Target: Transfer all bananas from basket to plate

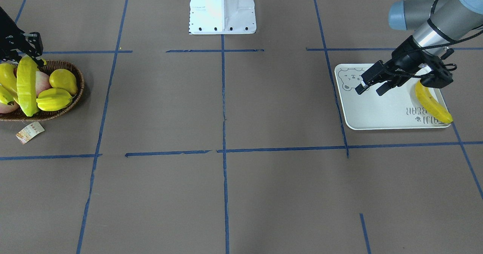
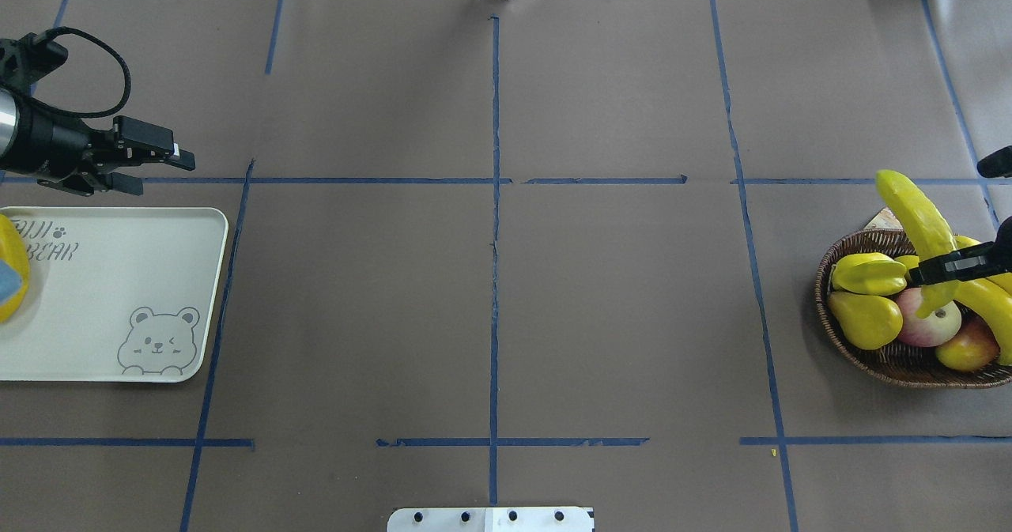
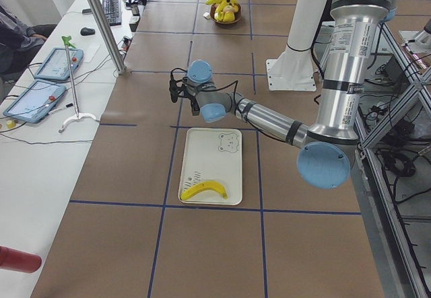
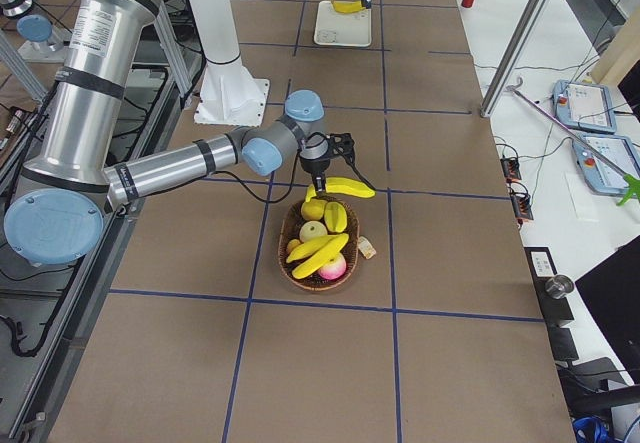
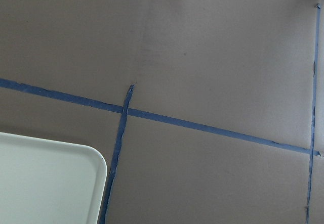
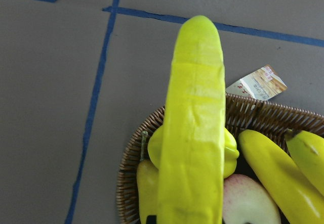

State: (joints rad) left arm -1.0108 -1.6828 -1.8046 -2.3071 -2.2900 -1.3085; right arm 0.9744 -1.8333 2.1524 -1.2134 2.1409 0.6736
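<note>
Here, at the overhead view's right edge, we see the right gripper (image 2: 941, 269) clenched around a lifted banana (image 2: 909, 204), tilted above the basket (image 2: 862, 354); other bananas (image 2: 987, 301) lie inside; at far left, the left gripper (image 2: 150, 170) hangs released by the plate (image 2: 118, 279); a single banana (image 3: 204, 190) rests there.

Banana (image 1: 432, 103) on plate (image 1: 377, 110); bananas (image 6: 195, 123) at basket (image 6: 253, 113)
</note>
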